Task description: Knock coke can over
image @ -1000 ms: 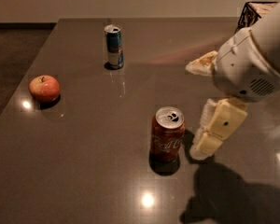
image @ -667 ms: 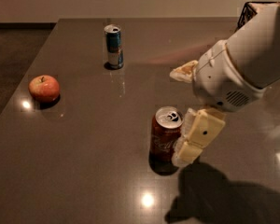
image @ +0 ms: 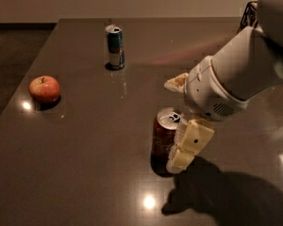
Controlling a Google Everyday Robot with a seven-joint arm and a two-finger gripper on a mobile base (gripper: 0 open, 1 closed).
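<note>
1. The gripper has swung left since the earlier frame. Its near finger, which was apart from the coke can, now lies against the can's 3 o'clock side.
2. The fingers are spread wide, holding nothing; the far finger sits at the can's 1 o'clock.
3. The can stands upright on the table, as before. An apple lies at its 10 o'clock and a blue can at its 11 o'clock, both well apart.
4. The can is probably light, thin-walled and smooth, so it may skid on the glossy top. It needs no grasp: push high near the rim, toward 9 o'clock. It may roll once down.
</note>
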